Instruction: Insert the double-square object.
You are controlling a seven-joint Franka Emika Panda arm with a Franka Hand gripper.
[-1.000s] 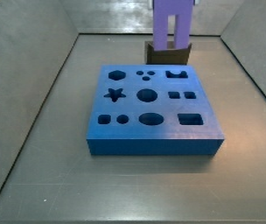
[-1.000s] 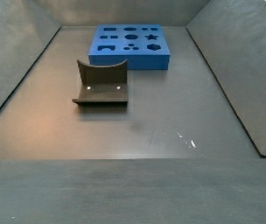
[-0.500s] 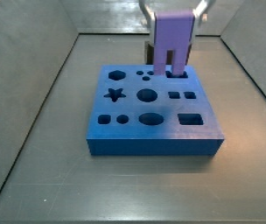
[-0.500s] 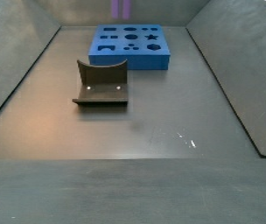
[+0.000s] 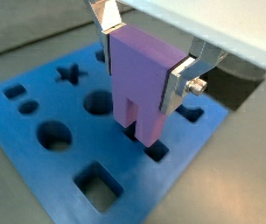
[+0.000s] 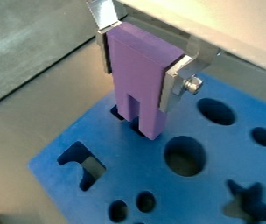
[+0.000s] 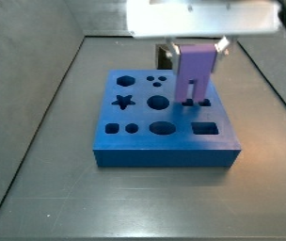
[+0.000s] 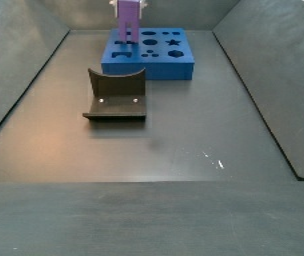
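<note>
Both wrist views show the gripper [image 5: 147, 54] directly above the blue board [image 5: 53, 171], with its two silver fingers [image 5: 185, 77] pressed against opposite sides of the double-square object [image 5: 143, 77]. The jaws are clamped on this light purple block, which stands upright between them. Its two square prongs point down to the board, and their tips are at the pair of small square holes [image 6: 133, 131] (whether the tips are already a little inside the holes or only at the mouth, I cannot tell).

Around these holes the board has other openings: round holes [image 6: 185, 156], a star-shaped hole [image 6: 248, 198] and a larger square hole [image 5: 97, 186] are visible in the wrist views.

In a side view the block [image 7: 196, 71] hangs over the far right part of the board [image 7: 165, 151], under the pale body of the gripper [image 7: 194, 47], and its lower end reaches the top surface of the board. In a side view from the opposite direction the purple block [image 8: 127, 22] stands at the left part of the board [image 8: 152, 62], and the gripper itself is mostly out of the picture there.

Close to the board, nearer to this camera, the dark fixture [image 8: 116, 98] stands on the grey floor [image 8: 155, 190], with nothing on it.
</note>
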